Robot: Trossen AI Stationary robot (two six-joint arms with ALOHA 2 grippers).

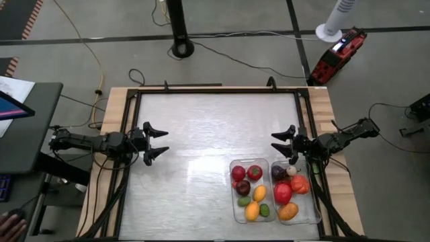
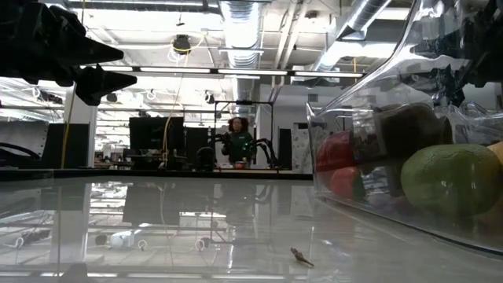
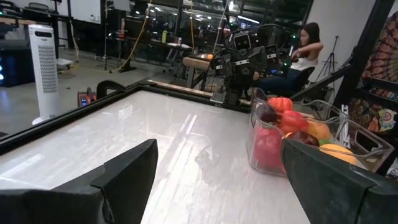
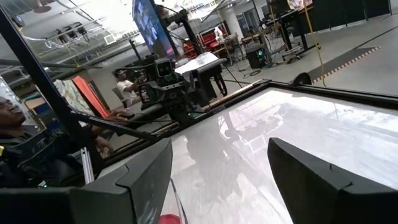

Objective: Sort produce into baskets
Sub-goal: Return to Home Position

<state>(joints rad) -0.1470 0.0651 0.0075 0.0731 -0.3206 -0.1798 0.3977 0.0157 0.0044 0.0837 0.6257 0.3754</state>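
We find the produce (image 1: 283,193) all inside the two clear bins (image 1: 232,202), so we judge sorting finished; left gripper (image 1: 164,142) and right gripper (image 1: 275,143) hover spread wide, empty, over the table (image 1: 201,128).

The right gripper (image 4: 221,149) fills the lower part of the frame, its two dark fingers (image 4: 140,180) spread wide over the glossy white bench (image 4: 298,124). Between them, at the bottom edge, a sliver of red produce (image 4: 166,219) shows. Across the bench, left of centre, stands the left arm (image 4: 163,93), with a person (image 4: 18,137) at the left edge.
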